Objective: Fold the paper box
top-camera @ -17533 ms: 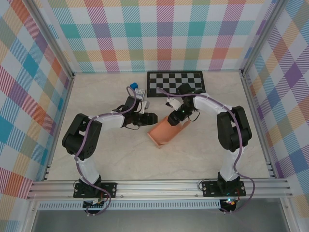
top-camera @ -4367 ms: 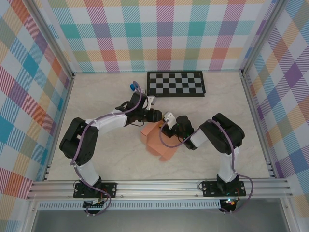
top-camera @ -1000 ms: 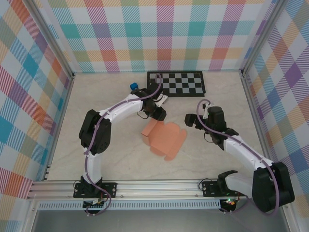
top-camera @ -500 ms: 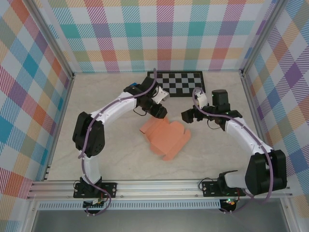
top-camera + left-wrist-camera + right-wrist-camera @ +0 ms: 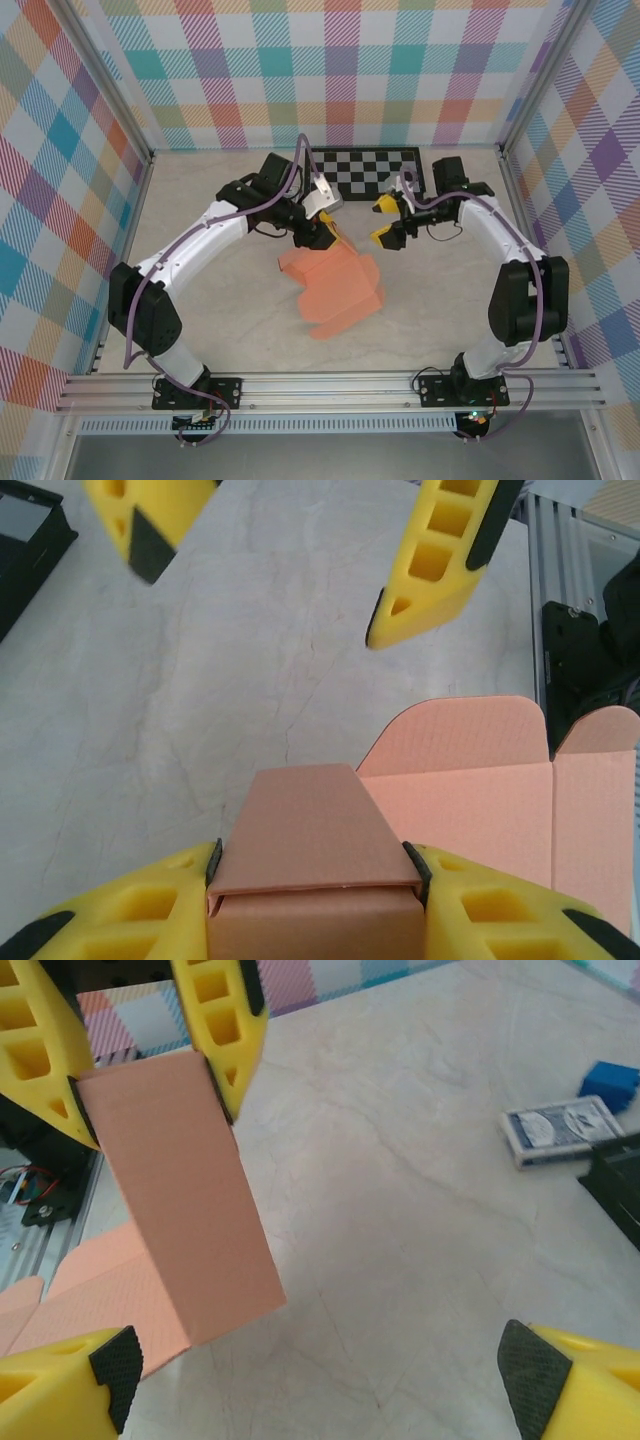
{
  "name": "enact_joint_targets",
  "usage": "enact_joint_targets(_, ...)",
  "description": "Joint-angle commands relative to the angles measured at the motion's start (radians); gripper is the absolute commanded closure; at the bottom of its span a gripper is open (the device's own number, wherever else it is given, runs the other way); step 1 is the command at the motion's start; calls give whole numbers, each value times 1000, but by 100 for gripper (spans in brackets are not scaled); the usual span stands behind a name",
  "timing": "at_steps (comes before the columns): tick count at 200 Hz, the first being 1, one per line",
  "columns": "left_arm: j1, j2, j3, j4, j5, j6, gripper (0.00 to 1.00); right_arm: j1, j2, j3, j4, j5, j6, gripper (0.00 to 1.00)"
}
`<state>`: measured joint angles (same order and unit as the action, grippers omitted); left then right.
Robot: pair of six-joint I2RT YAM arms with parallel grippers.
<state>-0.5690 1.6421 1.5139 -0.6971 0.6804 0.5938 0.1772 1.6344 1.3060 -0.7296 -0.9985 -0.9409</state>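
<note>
The salmon-orange paper box [image 5: 335,290] lies partly unfolded on the table, its far end raised. My left gripper [image 5: 322,232] is shut on that raised, folded end, one yellow finger on each side of the narrow box section [image 5: 310,830]. Wide flat flaps [image 5: 480,790] spread out beyond it. My right gripper [image 5: 385,222] hangs open just right of the box, facing the left gripper, with nothing between its fingers. From the right wrist, the box section [image 5: 180,1210] slopes down out of the left gripper [image 5: 150,1090], and my own right gripper [image 5: 325,1365] is open below it.
A black-and-white checkerboard mat [image 5: 365,170] lies at the back of the table. A blue-and-white card pack [image 5: 560,1130] and a small blue cube [image 5: 610,1082] sit near it. Plaid walls and metal rails close in the table.
The left gripper has lifted and shifted the box end toward the back. The right arm has swung toward the back and turned its open gripper to face the box.
</note>
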Motion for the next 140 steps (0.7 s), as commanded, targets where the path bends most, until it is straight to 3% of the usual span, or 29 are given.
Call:
enact_joint_targets(1,-2,-35,-17,25,52,90,69,59,9,1,-122,-53,-149,5)
enact_joint_targets(29,-2,-39,-21,20,123,128,70,104,-16,-58,-45,-7,-127,2)
enact_joint_targets(70,-5,-18,11,-11,167,158,71,144,13,-26,-119,54,-171,4)
enact_joint_targets(105,-12,-8,28,-16,182,163,71,155,24,-25,-102,41,-157,14)
enact_joint_targets(140,-15,-1,26,-15,179,164,71,170,27,-14,-113,23,-156,15)
